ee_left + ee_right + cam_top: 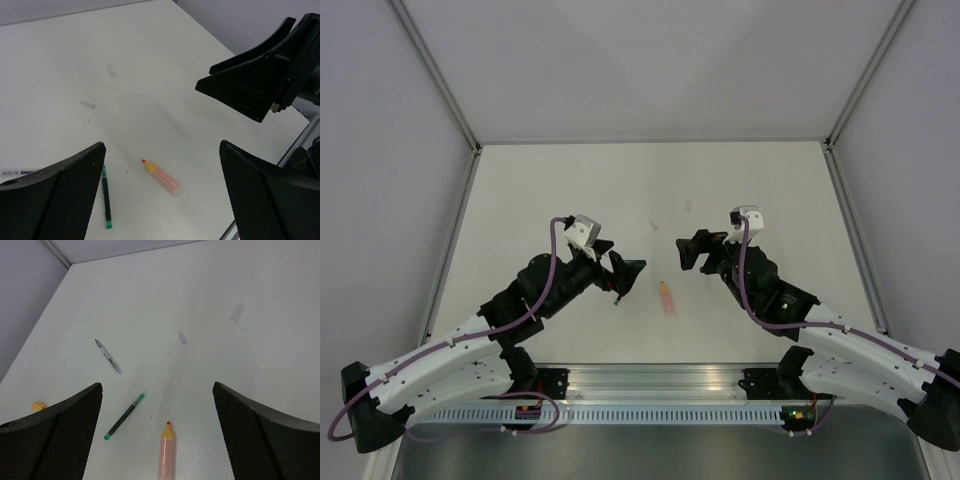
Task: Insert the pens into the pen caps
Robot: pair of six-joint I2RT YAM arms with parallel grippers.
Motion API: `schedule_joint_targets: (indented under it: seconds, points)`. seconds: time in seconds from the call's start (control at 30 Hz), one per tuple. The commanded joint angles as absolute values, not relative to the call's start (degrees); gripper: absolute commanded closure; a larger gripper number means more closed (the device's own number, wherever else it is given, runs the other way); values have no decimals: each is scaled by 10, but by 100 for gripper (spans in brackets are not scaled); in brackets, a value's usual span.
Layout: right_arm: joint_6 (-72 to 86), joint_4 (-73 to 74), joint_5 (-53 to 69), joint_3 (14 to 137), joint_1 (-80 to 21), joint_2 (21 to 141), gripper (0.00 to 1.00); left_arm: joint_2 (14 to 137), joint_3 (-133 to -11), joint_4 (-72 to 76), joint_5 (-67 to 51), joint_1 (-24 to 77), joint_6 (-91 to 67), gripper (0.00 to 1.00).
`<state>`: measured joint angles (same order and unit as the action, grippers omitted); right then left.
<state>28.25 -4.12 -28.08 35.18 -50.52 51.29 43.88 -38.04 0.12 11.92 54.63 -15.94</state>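
Note:
The pale orange pen (666, 298) lies on the white table between the two grippers; it also shows in the left wrist view (162, 178) and the right wrist view (167, 452). The dark pen with green ends (106, 197) lies to its left, also in the right wrist view (125, 415); from above only its green tip (618, 302) shows beside my left gripper. The orange-yellow cap (38, 406) lies at the far left of the right wrist view. The teal-green cap is out of view. My left gripper (620, 272) (161, 145) and right gripper (692, 250) (157, 386) hover open and empty.
A thin clear-grey stick like a pen (108, 356) lies beyond the green pen, its end at the left edge of the left wrist view (15, 173). Faint smudges (111, 71) mark the table. An aluminium rail (650, 385) runs along the near edge. Grey walls enclose the table.

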Motion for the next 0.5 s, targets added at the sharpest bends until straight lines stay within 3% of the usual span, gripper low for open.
schedule_joint_targets:
  seconds: [0.0, 0.3, 0.47]
  points:
    - [284, -54, -282, 371, -507, 506, 2, 435, -379, 17, 134, 548, -147, 0]
    - [311, -4, -347, 389, -508, 516, 2, 455, -399, -19, 184, 548, -164, 0]
    - [310, 22, -374, 393, -507, 502, 2, 531, -437, -51, 199, 548, -183, 0]
